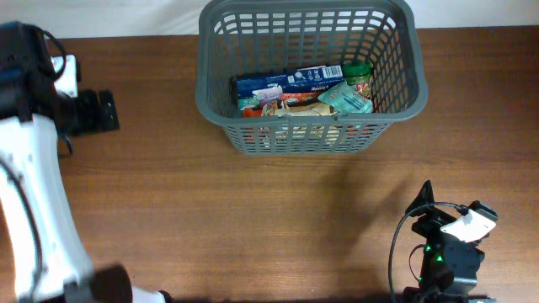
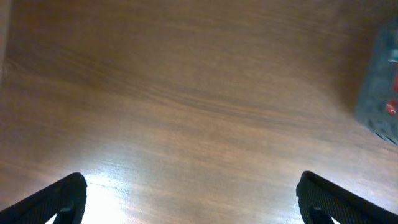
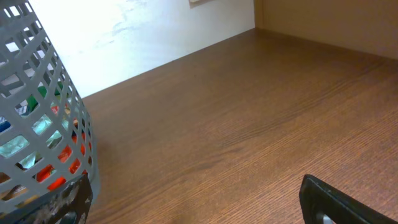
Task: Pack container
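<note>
The container [image 1: 221,99], a large dark grey slotted basket, stands at the far middle of the table. Inside it lie a blue box [image 1: 286,82], a green-lidded jar [image 1: 358,74], a teal pouch [image 1: 347,99] and other packets. My left gripper [image 1: 99,111] is at the far left, well away from the basket, open and empty over bare wood [image 2: 189,186]. The basket shows blurred at the right edge of the left wrist view [image 2: 380,81]. My right gripper [image 1: 424,206] is near the front right, open and empty [image 3: 193,199]. The basket is at its left in the right wrist view [image 3: 43,130].
The brown wooden table [image 1: 253,219] runs under both arms. A pale wall [image 3: 137,25] lies beyond the table's far edge. The right arm's wrist with a green light [image 1: 446,261] sits at the front right edge.
</note>
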Robot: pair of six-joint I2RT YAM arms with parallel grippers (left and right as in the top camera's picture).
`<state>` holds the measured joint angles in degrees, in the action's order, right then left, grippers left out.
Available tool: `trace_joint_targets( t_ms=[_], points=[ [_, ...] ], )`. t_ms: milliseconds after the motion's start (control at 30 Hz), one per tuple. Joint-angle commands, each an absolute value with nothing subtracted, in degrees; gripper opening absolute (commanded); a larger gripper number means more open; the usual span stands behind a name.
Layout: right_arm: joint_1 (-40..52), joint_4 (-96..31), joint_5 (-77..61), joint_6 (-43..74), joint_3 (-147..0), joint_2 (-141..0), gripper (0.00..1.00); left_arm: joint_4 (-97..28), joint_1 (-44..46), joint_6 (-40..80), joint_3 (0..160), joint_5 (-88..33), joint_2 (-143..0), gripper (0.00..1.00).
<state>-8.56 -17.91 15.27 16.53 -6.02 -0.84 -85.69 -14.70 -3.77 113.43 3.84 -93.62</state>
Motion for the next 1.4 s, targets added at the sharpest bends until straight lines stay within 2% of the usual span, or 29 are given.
trace_joint_targets(
  t_ms=[0,167,367,667,867,1367],
  points=[
    [-9.1,-17.7,15.0,17.0,-5.5,-0.2,0.99,-85.7,-12.3,-3.4,106.4,3.8,-83.5,0.99],
    [-9.1,-17.7,15.0,17.0,-5.5,-0.2,0.99,-83.1,-9.5,-3.5,89.0,3.9,-68.4,0.99],
    [-9.1,-17.7,15.0,17.0,-5.5,-0.2,0.99,-52.8,-5.7,-3.4,62.4,3.8,-44.6,0.99],
    [-9.1,-17.7,15.0,17.0,-5.5,-0.2,0.99,-23.7,-3.7,-3.4,28.6,3.8,-14.7,0.99],
    [-9.1,-17.7,15.0,17.0,-5.5,-0.2,0.99,-5.4,-2.8,-3.4,11.7,3.8,-3.8,0.99],
    [-9.1,-17.7,15.0,17.0,-5.5,-0.2,0.99,-2.1,1.1,-3.4,0.9,3.8,-0.3,0.99]
  ],
)
